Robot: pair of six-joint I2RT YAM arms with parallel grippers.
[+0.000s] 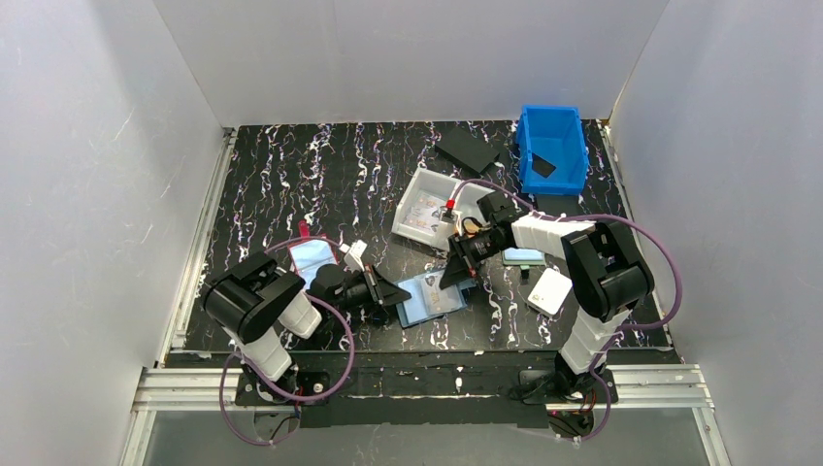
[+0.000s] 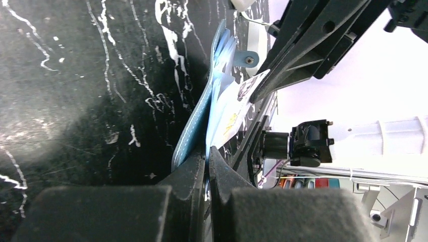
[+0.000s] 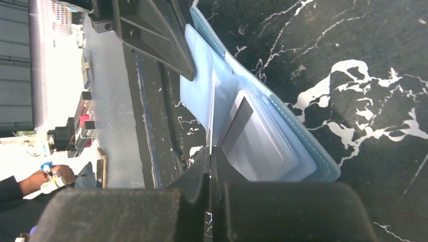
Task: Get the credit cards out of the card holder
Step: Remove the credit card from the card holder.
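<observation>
From above, the card holder [image 1: 428, 300] lies between my left claw [image 1: 393, 294] and right claw [image 1: 456, 275]. Left wrist: left claw [image 2: 207, 151] clamps its edge; one card [image 2: 233, 108] sticks half out. Right wrist: right claw [image 3: 210, 151] pinches that card, I believe; none free yet.

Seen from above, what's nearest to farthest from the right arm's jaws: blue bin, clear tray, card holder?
1. card holder, right at them, near centre.
2. clear tray, just behind.
3. blue bin, back right corner.
</observation>
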